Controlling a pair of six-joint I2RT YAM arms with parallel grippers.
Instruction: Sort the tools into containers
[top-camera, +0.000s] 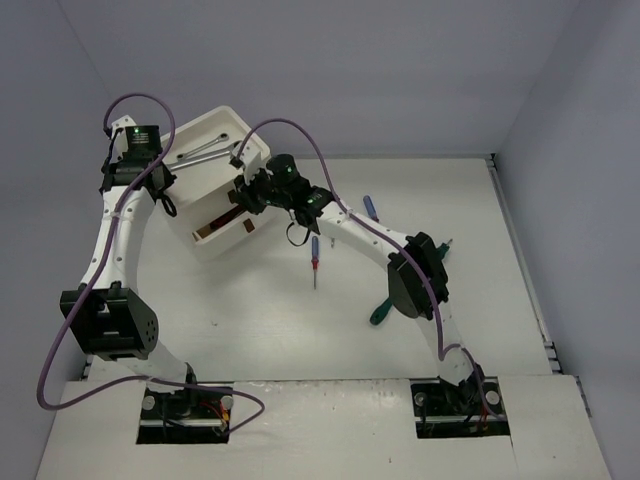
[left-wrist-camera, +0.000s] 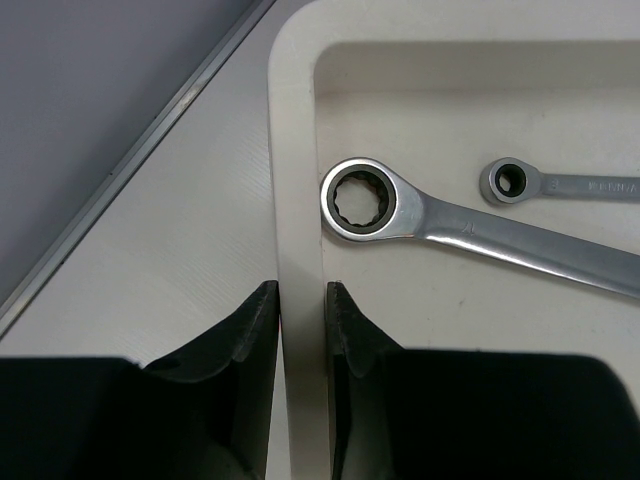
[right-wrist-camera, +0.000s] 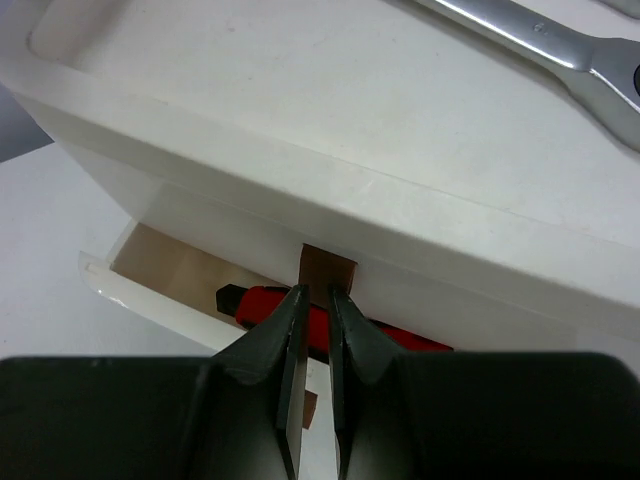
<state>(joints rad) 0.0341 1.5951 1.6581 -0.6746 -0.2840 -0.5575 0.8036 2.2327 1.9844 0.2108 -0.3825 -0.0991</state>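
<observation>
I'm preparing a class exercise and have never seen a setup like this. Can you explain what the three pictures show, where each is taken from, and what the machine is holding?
These are two robot arms bolted at the near edge of a white table. The overhead picture looks down from above and behind them. The other two come from cameras on each wrist, so the black jaws fill the bottom of those views.

Both arms reach to a white drawer box. Its top is a shallow tray holding two silver ratchet wrenches. The left gripper is closed on the tray's rim. The right gripper has its jaws nearly shut in front of a small brown handle tab on a drawer front. Just below, another drawer stands open with a red-and-black-handled tool inside.

On the table lie loose screwdrivers: a red and blue one, and a green handle beside the right arm.
</observation>
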